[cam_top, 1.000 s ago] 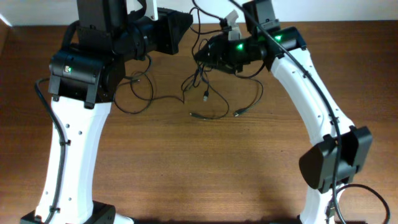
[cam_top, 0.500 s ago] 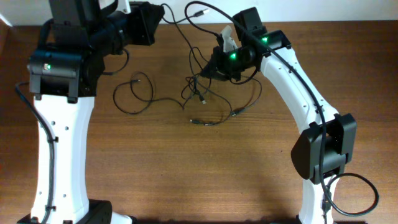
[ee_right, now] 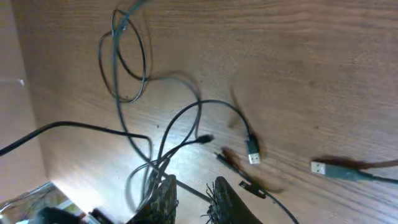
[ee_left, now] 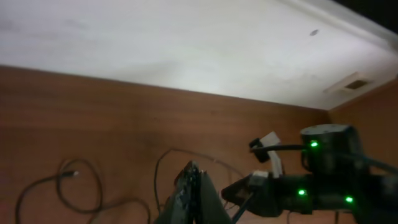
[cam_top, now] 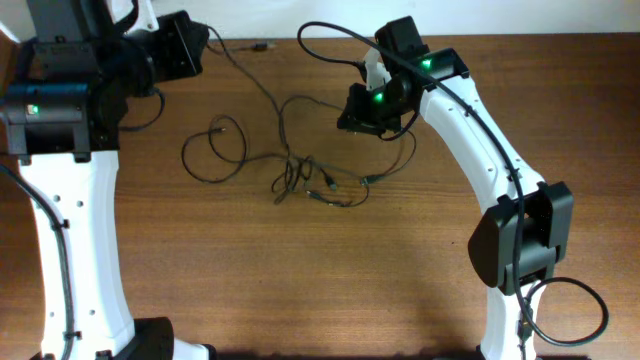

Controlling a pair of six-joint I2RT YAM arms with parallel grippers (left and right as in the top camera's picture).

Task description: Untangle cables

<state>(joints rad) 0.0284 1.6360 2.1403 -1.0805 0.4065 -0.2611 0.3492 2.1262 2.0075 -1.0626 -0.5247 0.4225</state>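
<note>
The thin black cables (cam_top: 298, 178) lie bunched in a small knot at the middle of the table, with a loose loop (cam_top: 212, 152) to the left and plug ends (cam_top: 372, 179) to the right. My left gripper (cam_top: 200, 45), far back left, is shut (ee_left: 194, 186) on one cable that runs taut from it down to the knot. My right gripper (cam_top: 352, 115) hovers above and right of the knot, open and empty. In the right wrist view its fingers (ee_right: 194, 193) straddle cable strands (ee_right: 163, 158), with USB plugs (ee_right: 252, 152) beyond.
The wooden table (cam_top: 320, 270) ends at a white wall (ee_left: 186, 50) at the back. The thick black arm cable (cam_top: 330, 30) arcs over the back of the table. The two arm bases stand at the front left and front right.
My left arm has swung left, pulling one cable out taut. The bunch has left my right gripper and dropped lower and leftward onto the table.
</note>
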